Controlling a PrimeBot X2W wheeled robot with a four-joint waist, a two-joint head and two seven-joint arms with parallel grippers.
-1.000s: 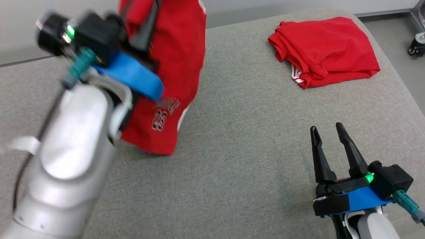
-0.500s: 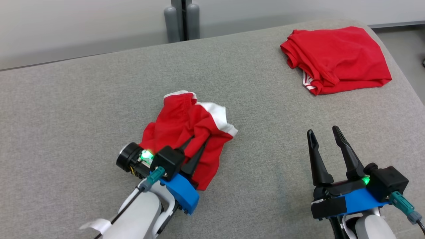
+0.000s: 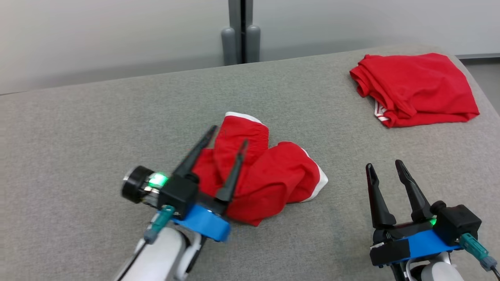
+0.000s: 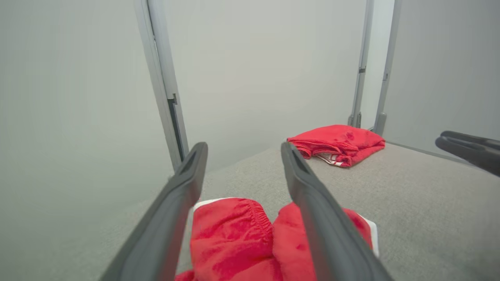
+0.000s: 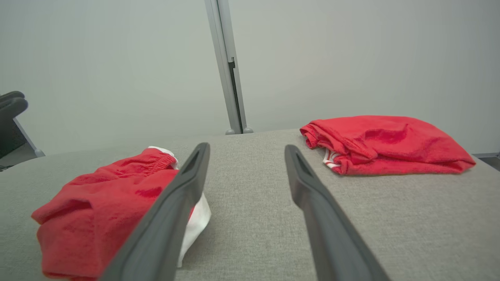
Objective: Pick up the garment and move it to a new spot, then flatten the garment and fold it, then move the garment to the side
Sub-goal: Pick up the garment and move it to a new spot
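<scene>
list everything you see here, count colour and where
crumpled garment: one, red with white trim, middle of the padded surface, in a heap
folded garment: one, red with a bit of white trim at its edge, far right corner of the surface
padded surface: one, grey woven fabric, under both garments
posts: a pair, grey, upright behind the far edge of the surface
wall: one, pale grey, behind the surface
left gripper: one, dark fingers on a blue mount, open, over the near left part of the crumpled garment
right gripper: one, dark fingers on a blue mount, open, near right, over bare surface
</scene>
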